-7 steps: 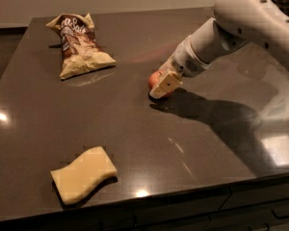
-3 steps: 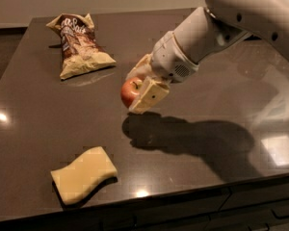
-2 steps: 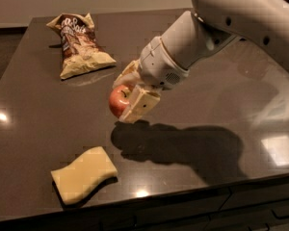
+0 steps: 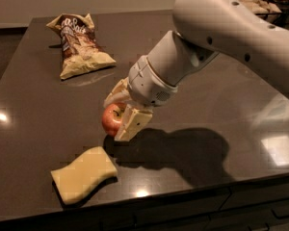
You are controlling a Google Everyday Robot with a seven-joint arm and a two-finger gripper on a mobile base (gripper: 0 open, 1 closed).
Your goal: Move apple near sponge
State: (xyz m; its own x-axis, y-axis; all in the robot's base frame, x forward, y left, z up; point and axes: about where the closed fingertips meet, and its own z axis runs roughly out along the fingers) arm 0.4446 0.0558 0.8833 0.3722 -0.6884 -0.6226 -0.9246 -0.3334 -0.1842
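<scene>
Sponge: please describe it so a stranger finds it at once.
On the dark table, look at the near edge, left of the tool holding the apple. The sponge lies flat there, pale yellow with wavy sides, unlike the crinkled chip bag behind.

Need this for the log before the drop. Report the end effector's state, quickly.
The end effector: closed, holding the apple, just beyond the sponge toward the chip bag.

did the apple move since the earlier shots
Yes. The apple, held in the gripper, has come left and forward toward the sponge, while the chip bag stays put.
</scene>
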